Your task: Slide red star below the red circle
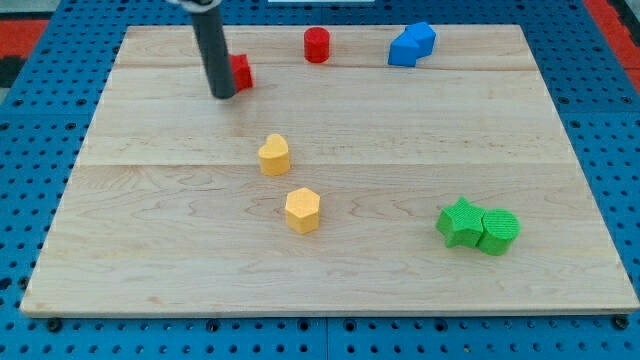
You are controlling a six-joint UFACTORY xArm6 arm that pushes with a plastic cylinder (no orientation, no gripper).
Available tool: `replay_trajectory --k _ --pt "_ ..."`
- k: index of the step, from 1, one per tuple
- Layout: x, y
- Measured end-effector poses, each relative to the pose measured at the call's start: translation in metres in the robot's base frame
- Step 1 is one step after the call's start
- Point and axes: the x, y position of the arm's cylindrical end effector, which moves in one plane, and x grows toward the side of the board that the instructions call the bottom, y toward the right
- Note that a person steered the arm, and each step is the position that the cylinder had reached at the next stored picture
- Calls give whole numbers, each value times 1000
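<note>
The red star [241, 71] sits near the view's top left of the wooden board, partly hidden by my rod. The red circle [317, 45] stands to the star's right and slightly higher, near the board's top edge. My tip [224, 95] touches the board just left of and slightly below the red star, right against its left side.
Two blue blocks [412, 44] sit together at the view's top right. A yellow heart-like block [274, 155] and a yellow hexagon [302, 210] lie mid-board. A green star [459, 222] touches a green circle [498, 231] at the lower right. The board [150, 250] rests on a blue pegboard.
</note>
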Motion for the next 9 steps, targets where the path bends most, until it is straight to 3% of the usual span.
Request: replay_trajectory --k 1,2,3,4,5,7,9 --pt "-3 25" --pt "16 11" --pt "-15 -52" --pt "-47 -11" --pt "-45 52" --pt "14 8" --pt "-6 72"
